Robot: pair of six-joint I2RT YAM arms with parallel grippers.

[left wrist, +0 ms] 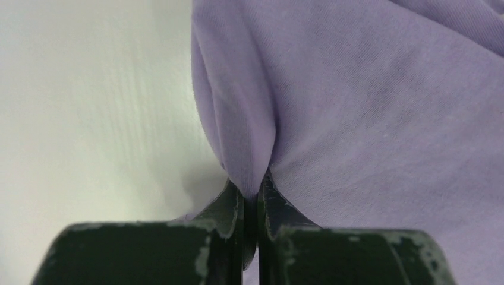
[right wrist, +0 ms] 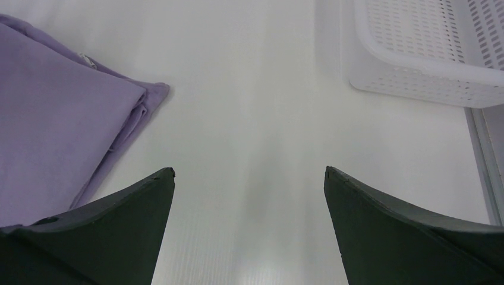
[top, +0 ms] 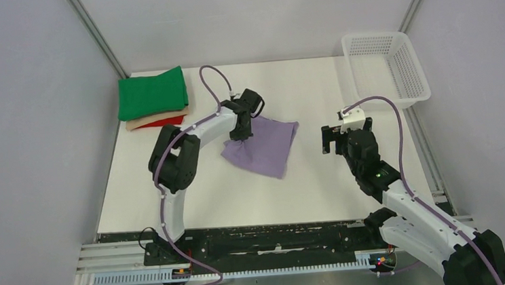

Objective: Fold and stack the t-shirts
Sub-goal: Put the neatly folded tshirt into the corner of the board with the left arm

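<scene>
My left gripper [left wrist: 252, 184] was fully closed, with a pinched ridge of the lavender t-shirt [left wrist: 368, 107] clamped between the two fingers. The cloth rose out of the jaws in a tight pleat. I judged the bite to take in more than one layer, which a folded shirt needs if it is to be moved without opening. The grip sat on the shirt's left margin, the side facing the far-left corner of the bench [top: 240, 191].

The shirt lay as a compact, roughly square packet near the middle of the bench, a little toward the far edge, with most of it flat on the surface. I judged the folding to be largely complete and the transfer to the stack to be the step in hand.

My right gripper [right wrist: 249, 172] was spread wide and held nothing. It hovered over bare bench just right of the shirt's right-hand corner, apart from the cloth, where it would not obstruct a pull to the left.

The stack occupied the far-left corner: a green t-shirt [top: 153, 94] on top, a beige t-shirt [top: 131, 125] beneath it and a red t-shirt [top: 164, 121] at the bottom. A white mesh basket [top: 387, 70] stood at the far-right corner, well apart from the work.
</scene>
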